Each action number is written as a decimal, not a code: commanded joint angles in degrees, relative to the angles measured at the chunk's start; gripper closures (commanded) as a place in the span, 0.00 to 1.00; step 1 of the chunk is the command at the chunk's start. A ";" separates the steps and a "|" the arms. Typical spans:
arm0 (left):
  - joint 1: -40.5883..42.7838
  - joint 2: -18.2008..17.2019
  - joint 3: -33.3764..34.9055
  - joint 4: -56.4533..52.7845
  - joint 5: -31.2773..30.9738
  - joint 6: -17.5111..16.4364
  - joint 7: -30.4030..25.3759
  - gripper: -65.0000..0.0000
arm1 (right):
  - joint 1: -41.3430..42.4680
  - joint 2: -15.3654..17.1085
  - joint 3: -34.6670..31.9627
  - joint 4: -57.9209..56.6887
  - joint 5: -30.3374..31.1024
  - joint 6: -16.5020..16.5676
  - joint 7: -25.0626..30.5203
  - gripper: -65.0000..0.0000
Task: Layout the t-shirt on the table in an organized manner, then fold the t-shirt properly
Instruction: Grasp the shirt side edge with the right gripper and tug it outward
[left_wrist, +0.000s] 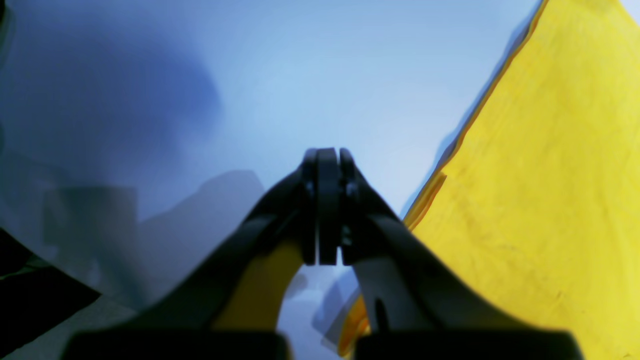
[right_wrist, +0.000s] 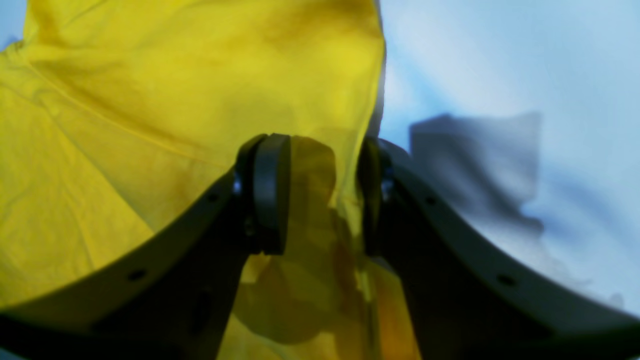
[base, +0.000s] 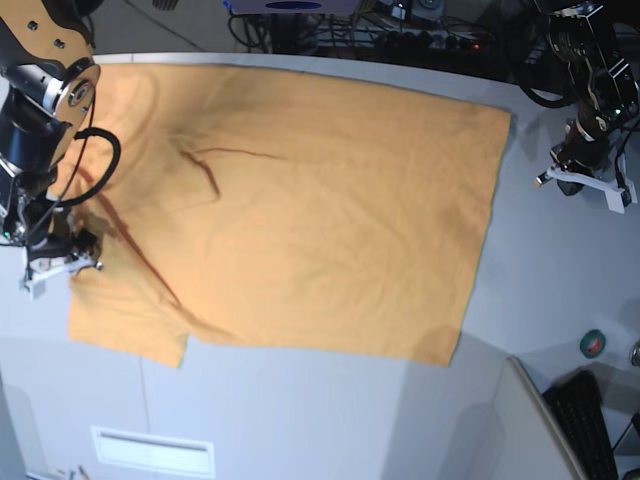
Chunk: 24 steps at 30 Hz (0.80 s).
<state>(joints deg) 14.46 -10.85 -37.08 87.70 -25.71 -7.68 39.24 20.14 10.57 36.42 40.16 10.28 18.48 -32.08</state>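
The t-shirt lay spread flat across the counter; the left gripper hovered off its edge, fingers closed on nothing. The right gripper straddled a fold at the shirt's edge, fingers partly apart with cloth between them; whether they pinched it I could not tell.

Robotics lab, cable tangle, keyboard

You see the large light-orange cotton t-shirt marked with thin dark reddish-brown lines near its left side in the base view; in both wrist views its fabric reads as saturated yellow. The smooth pale grey-white table takes a bluish cast in the wrist views. Your black-fingered grippers, left and right, look dark against both.
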 joint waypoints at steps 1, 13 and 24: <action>-0.26 -0.97 -0.24 0.87 -0.35 -0.19 -1.13 1.00 | 1.18 0.90 0.28 0.59 -0.04 0.03 -0.23 0.69; -0.26 -0.97 -0.24 0.87 -0.26 -0.19 -1.13 1.00 | 1.97 0.90 3.97 0.59 -0.22 0.03 -0.50 0.70; -0.44 -1.15 -0.15 0.87 -0.18 -0.19 -1.05 1.00 | 1.97 0.90 4.06 0.59 -0.13 0.03 -0.41 1.00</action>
<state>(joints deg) 14.41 -10.94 -37.01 87.70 -25.71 -7.68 39.27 20.60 10.46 40.45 40.03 9.82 18.46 -33.08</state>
